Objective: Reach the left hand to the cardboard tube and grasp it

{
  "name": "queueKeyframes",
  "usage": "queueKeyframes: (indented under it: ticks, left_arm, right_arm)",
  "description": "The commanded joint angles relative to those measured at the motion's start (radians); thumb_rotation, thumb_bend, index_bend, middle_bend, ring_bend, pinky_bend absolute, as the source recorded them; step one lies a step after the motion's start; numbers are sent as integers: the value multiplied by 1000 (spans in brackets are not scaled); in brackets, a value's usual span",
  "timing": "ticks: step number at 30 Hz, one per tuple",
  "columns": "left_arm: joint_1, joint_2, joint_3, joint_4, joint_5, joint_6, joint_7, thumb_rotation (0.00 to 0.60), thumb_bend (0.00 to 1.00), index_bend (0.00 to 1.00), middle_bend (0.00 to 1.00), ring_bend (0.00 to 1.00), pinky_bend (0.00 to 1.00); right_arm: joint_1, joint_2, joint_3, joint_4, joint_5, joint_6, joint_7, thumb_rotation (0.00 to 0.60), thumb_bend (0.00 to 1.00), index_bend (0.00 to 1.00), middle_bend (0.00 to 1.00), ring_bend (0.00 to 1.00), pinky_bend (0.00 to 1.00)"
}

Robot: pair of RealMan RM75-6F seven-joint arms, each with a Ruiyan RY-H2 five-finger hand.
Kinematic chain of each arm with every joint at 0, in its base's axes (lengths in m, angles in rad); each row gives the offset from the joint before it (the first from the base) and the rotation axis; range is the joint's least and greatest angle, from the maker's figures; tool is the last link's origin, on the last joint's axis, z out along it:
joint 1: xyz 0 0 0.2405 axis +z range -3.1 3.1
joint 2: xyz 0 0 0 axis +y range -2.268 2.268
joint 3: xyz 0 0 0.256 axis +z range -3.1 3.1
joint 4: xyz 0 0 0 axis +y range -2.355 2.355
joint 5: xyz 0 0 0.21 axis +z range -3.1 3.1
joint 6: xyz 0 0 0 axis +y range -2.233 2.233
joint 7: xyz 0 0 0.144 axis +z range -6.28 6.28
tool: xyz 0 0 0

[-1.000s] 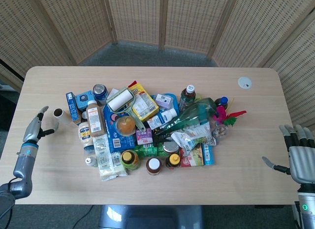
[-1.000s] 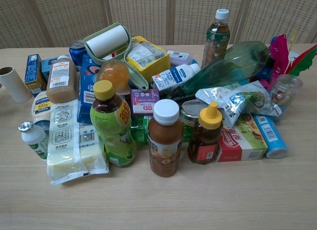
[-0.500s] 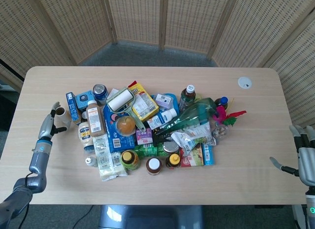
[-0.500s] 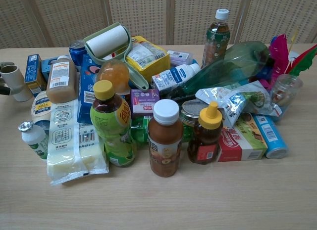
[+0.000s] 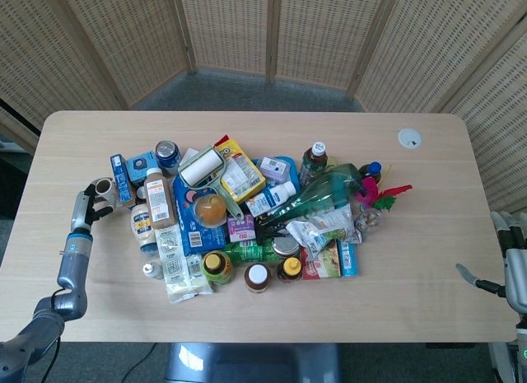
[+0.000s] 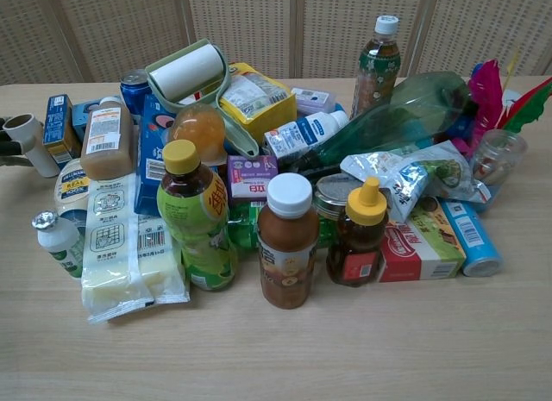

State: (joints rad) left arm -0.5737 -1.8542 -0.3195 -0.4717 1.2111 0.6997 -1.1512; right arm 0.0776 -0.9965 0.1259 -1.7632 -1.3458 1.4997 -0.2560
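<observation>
Cardboard tube (image 5: 102, 188) is sitting in the grasp of the left hand (image 5: 85, 207) at the left edge of the grocery pile, its open end facing up and toward the camera in the head view. The fingers (image 5: 105, 208) are closing around the tube's body, and in the chest view the tube (image 6: 28, 139) is leaning to the left with dark fingers (image 6: 9, 147) pressing on its left side. Just right of the tube, a small blue box (image 5: 121, 179) is standing on edge, and beyond that a brown sauce bottle (image 5: 158, 198) is lying with its white cap pointing away from the robot. Farther right of the tube, a lint roller (image 5: 203, 166) is resting on top of the pile beside a yellow packet (image 5: 240, 175). Nearer the robot than the tube, a flat white packet (image 6: 129, 256) is lying next to a green-labelled bottle with a yellow cap (image 6: 195, 213). All of this is resting on the wooden table (image 5: 247, 305). Far across the table from the tube, the right hand (image 5: 512, 268) is hanging at the right edge, holding nothing, its fingers spread apart.
</observation>
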Motion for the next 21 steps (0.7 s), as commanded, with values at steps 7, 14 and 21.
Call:
queueKeyframes:
  ticks: [7, 14, 21]
  left_arm:
    - [73, 129, 21, -161, 54, 98, -85, 600, 597, 382, 460, 578, 349]
    - [148, 325, 38, -428, 92, 205, -58, 600, 593, 372, 457, 578, 347]
    - [183, 538, 7, -748, 105, 274, 0, 600, 585, 350, 452, 575, 337]
  right_arm:
    - [11, -16, 1, 12, -2, -15, 2, 340, 176, 60, 133, 0, 0]
    - [26, -34, 1, 28, -8, -37, 14, 347, 178, 58, 133, 0, 0]
    - [38, -62, -4, 53, -25, -52, 45, 346, 177, 59, 133, 0, 0]
